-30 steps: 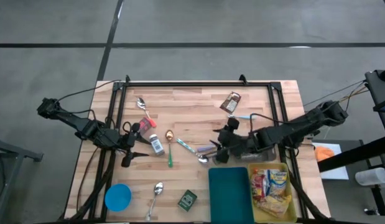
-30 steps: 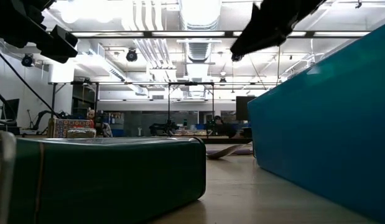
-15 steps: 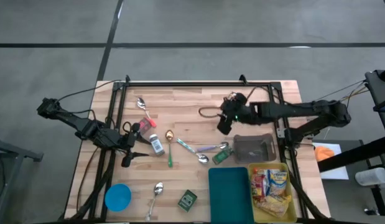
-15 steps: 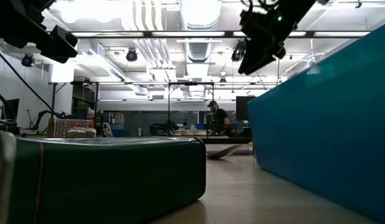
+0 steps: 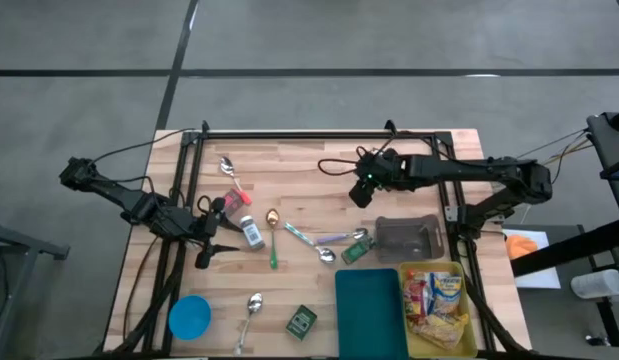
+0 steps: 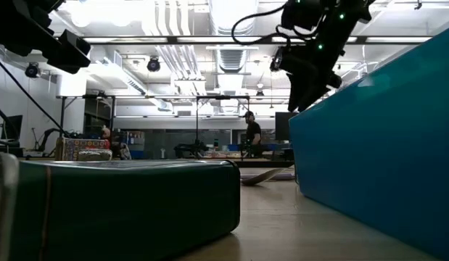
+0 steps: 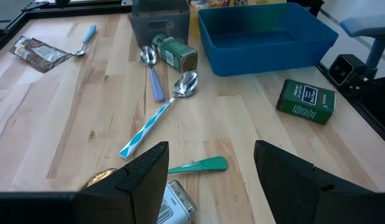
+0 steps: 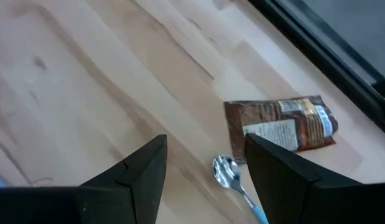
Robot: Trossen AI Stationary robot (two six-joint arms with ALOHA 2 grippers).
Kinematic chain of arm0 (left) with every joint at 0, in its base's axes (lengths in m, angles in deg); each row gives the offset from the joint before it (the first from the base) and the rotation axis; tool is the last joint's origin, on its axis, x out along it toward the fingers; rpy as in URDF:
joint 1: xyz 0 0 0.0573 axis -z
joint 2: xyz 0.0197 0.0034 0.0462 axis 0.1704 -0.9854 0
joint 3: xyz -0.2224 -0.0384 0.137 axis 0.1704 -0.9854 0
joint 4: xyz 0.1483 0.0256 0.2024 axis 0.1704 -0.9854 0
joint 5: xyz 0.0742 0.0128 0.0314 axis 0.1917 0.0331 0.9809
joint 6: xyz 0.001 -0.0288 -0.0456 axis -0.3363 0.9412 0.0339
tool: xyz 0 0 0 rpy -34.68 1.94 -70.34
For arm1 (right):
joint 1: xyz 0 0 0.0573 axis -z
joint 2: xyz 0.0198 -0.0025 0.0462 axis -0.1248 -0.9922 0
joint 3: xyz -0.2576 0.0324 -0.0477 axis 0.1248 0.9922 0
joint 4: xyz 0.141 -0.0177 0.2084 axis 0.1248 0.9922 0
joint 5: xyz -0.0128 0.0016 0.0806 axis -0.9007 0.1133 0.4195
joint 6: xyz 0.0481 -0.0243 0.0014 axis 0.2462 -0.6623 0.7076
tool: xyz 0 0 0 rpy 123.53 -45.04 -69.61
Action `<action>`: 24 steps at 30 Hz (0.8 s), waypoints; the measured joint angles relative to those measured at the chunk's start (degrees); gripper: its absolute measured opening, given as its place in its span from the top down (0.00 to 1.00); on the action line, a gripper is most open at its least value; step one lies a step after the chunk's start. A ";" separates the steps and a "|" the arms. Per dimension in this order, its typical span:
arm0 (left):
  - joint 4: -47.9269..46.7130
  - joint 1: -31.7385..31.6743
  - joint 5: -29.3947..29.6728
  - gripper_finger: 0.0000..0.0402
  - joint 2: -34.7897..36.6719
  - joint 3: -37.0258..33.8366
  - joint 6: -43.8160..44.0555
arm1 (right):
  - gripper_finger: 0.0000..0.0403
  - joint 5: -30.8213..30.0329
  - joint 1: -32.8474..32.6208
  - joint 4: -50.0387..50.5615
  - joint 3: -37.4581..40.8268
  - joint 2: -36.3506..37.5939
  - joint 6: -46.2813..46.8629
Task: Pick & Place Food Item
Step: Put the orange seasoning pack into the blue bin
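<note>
1. The right gripper was held open and empty above the brown snack bag.
2. In the high view the bag was hidden by that arm.
3. The left gripper was open, with nothing held.

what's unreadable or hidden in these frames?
- Brown snack packet: label print too small to read in the right wrist view; in the high view the right claw covers it.
- Small jar: cut off by the left wrist view's edge.
- Tabletop items: low view blocked by the green tin and blue bin.
</note>
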 joint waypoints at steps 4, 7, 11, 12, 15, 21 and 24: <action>0.00 0.00 0.00 0.40 0.00 0.01 0.00 | 0.47 0.14 3.99 2.62 -1.62 0.22 2.18; 0.00 -0.02 0.00 0.40 0.00 0.02 0.00 | 0.47 4.23 8.65 2.63 -3.03 0.44 3.99; 0.00 0.00 -0.02 0.40 0.00 0.00 0.00 | 0.47 14.88 14.63 2.76 -4.26 0.21 4.39; 0.00 -0.01 0.00 0.40 0.00 0.01 0.00 | 0.47 16.28 15.79 3.00 -4.49 0.06 4.39; 0.00 -0.02 0.00 0.40 0.00 0.02 -0.02 | 0.47 16.64 18.87 7.32 -5.58 -0.45 4.39; 0.00 -0.02 0.00 0.40 0.00 0.02 0.00 | 0.47 16.44 24.59 11.05 -6.62 -1.93 4.37; 0.01 0.00 0.00 0.40 0.00 0.01 0.00 | 0.47 17.70 26.52 11.45 -6.35 -4.12 3.01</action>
